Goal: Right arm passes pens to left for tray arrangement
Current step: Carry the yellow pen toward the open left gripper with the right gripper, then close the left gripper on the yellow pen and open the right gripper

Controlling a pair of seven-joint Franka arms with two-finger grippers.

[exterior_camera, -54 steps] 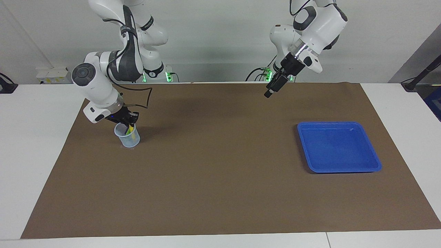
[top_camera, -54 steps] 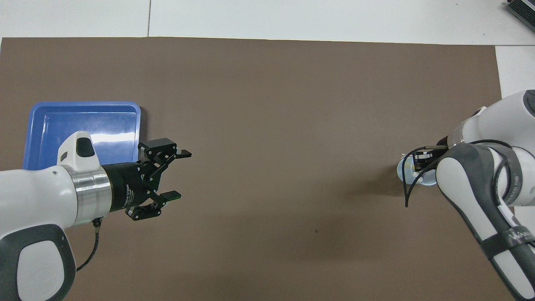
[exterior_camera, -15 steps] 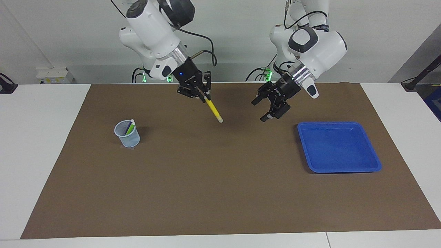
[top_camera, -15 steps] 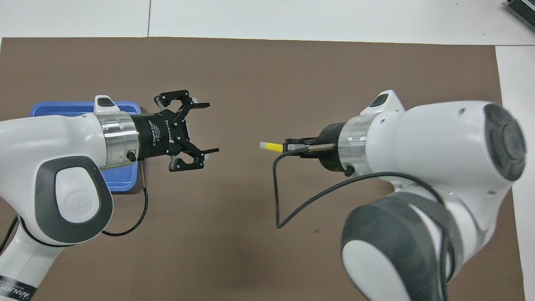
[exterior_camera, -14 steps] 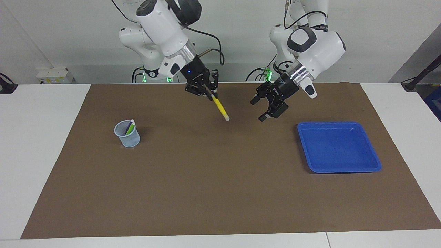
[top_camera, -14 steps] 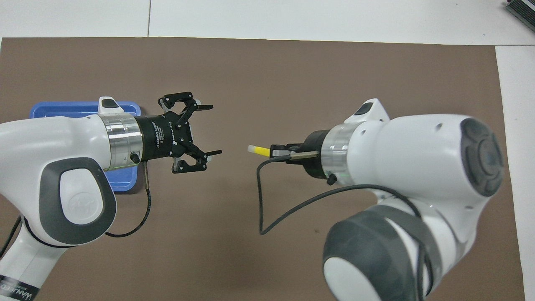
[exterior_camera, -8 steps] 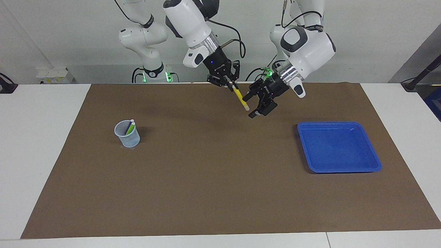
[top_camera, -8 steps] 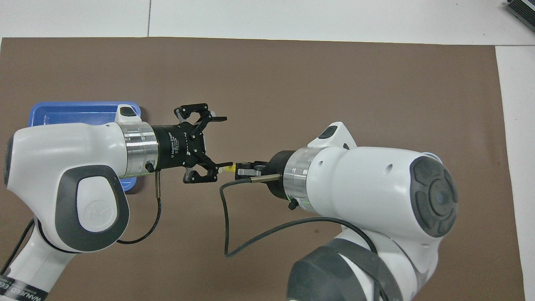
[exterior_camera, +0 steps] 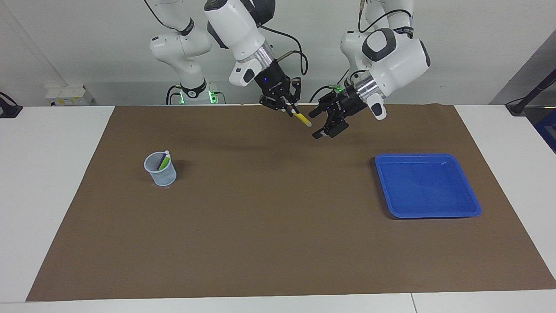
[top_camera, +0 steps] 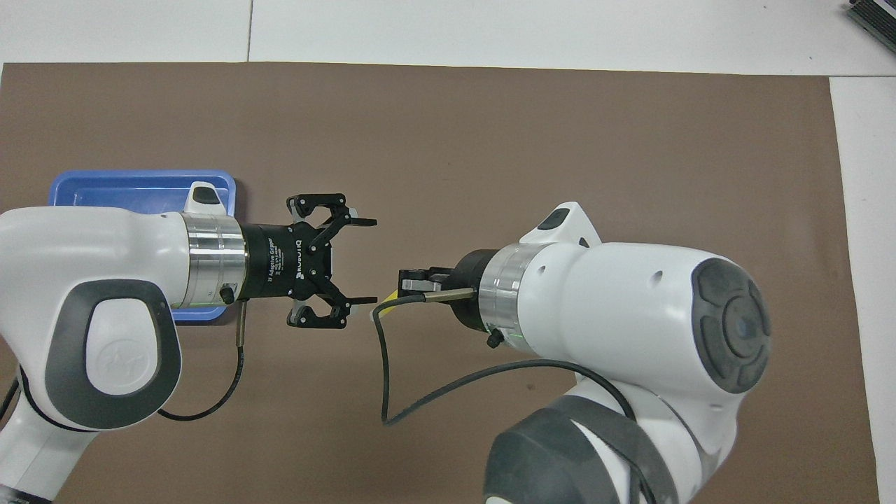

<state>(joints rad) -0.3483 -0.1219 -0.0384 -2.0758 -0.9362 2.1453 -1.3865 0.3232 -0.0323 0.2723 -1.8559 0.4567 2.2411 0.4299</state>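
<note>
White wall backs a white desk, and a broad brown mat covers most of the desktop, running close to the edge by the robots and stopping short of the desk's two ends.

Two white arms lean in over the mat's edge nearest the robots, meeting about midway along it. The right arm, with a metal plug and a black cable at its wrist, reaches toward the left arm, whose wrist has the same.

On the mat toward the left arm's end of the desk lies the blue tray, flat, with nothing in it. Toward the right arm's end stands a small translucent cup, upright, well apart from the tray.

The right gripper hangs in the air over the mat with its fingertips pinched together on the upper end of the yellow pen, which slants downward toward the left arm, whitish tip lowest. The left gripper is just beside it, also in the air, jaws spread wide and holding nothing; in the overhead view the pen's tip lies close by its lower finger, and contact cannot be told.

Inside the cup lean the green pen and the purple pen, side by side, their ends above the rim.
</note>
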